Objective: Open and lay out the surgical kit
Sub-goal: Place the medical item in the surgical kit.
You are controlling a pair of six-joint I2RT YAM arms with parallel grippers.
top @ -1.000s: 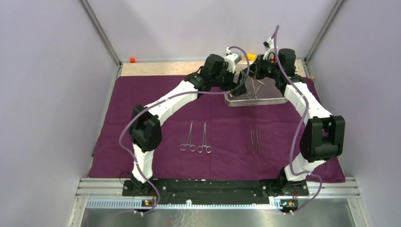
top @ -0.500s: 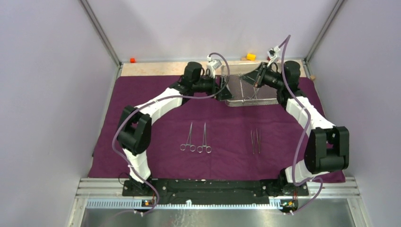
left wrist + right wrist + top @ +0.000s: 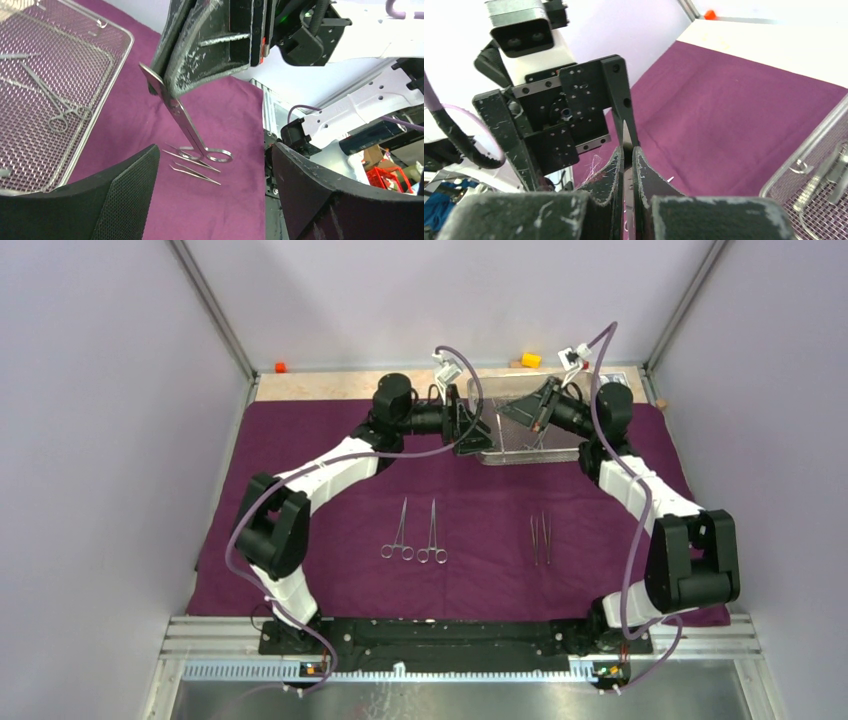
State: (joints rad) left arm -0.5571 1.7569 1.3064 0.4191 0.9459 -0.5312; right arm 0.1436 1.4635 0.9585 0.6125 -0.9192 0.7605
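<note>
Purple cloth wrap point(image 3: 300, 490) covers the bench, mesh tray point(image 3: 530, 457) at the far right. Right claw point(image 3: 159, 82) pinches a ring-handled clamp point(image 3: 187, 125) by its tip, rings dangling; left claw point(image 3: 472, 436) gapes wide beside it. Looks light, stiff, slick steel — best gripped across the shank.

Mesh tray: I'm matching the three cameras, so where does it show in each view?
Top external: the mesh tray sits on the far side, right of centre.
Left wrist: upper left, running off the frame.
Right wrist: lower right corner, partly cut off.
Shared landmark: the purple cloth under it, seen in all three.
</note>
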